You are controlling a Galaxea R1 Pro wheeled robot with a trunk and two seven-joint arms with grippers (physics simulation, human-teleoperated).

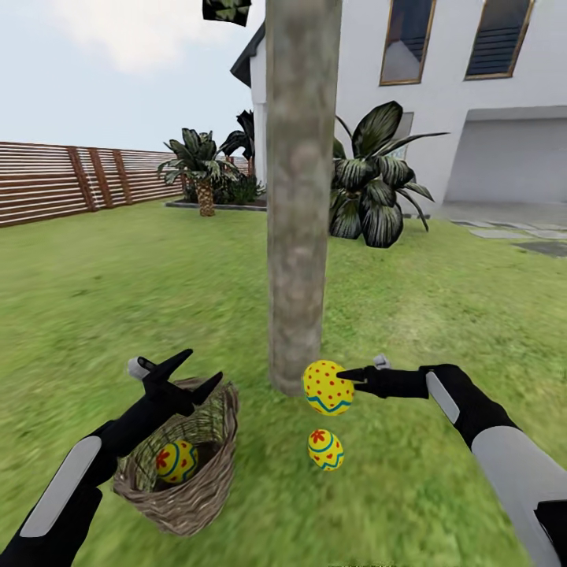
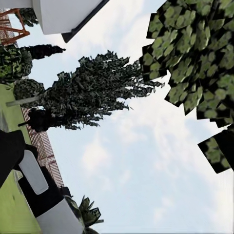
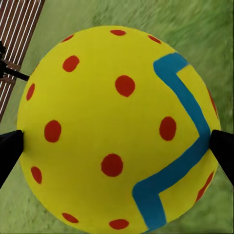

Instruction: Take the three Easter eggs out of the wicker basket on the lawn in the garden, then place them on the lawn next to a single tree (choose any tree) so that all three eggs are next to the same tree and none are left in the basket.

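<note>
One egg (image 1: pixel 325 450) is laid on the lawn (image 1: pixel 441 331) by the tree (image 1: pixel 298 236); a second (image 1: pixel 327 387) is pinched by the right gripper (image 1: pixel 346 376); a third (image 1: pixel 176 461) is left in the basket (image 1: pixel 193 496), above which the left gripper (image 1: pixel 193 370) is spread.

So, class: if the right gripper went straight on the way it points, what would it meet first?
The right gripper already holds a dotted egg; straight on, that egg would probably meet the tree trunk, though depth is unclear.

head view facing tree (image 1: pixel 302 197), right wrist close on egg (image 3: pixel 117 129)
</note>
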